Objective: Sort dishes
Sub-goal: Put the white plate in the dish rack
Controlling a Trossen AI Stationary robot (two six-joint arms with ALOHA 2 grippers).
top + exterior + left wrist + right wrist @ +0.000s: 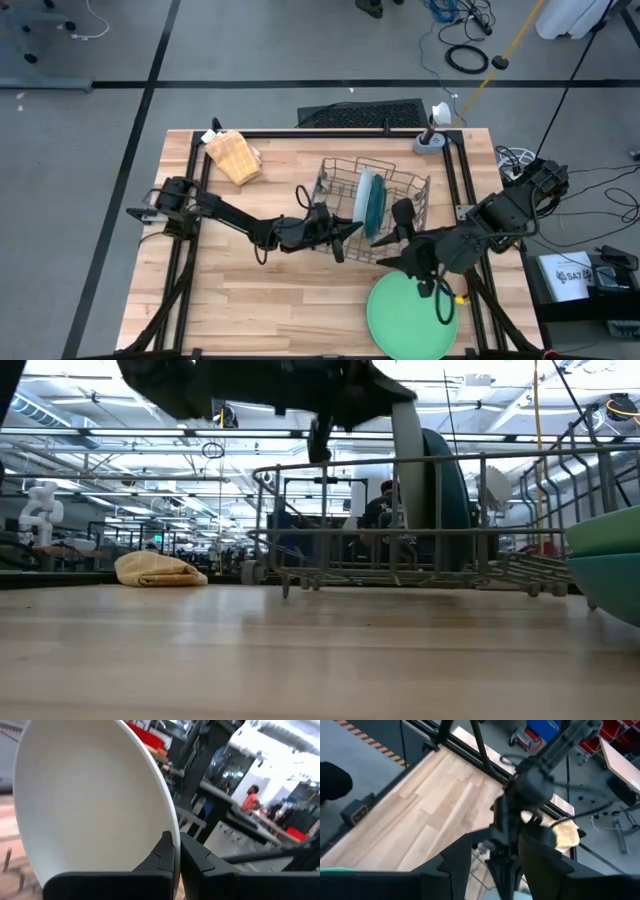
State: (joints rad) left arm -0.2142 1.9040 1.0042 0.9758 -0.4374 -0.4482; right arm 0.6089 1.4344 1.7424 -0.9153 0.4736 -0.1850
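Note:
A small pale grey-white plate (pixel 362 193) stands on edge inside the wire rack (pixel 410 190). A dark teal plate (pixel 374 205) stands right beside it. Both show in the low view, white (pixel 407 480) and teal (pixel 447 490). My left gripper (pixel 350 230) is at the rack's near left side, shut on the white plate, which fills the left wrist view (pixel 90 805). My right gripper (pixel 398 222) hovers open and empty over the rack's near side, with nothing between its fingers in its wrist view (pixel 492 865). A large light green plate (pixel 412 315) lies flat near the front right edge. My left gripper pinches the white plate's rim (pixel 173 827) between its two fingers (pixel 165 855), one finger on each face. The fingers come from the table's left. The plate stands upright within the rack; whether its lower edge rests on the wires I cannot tell.
A tan waffle cloth (pixel 235 155) lies bunched at the far left of the table and shows in the low view (pixel 160 570). In the low view the light green plate (pixel 605 532) appears to lie on a darker dish (pixel 610 585). People stand in the room beyond the table.

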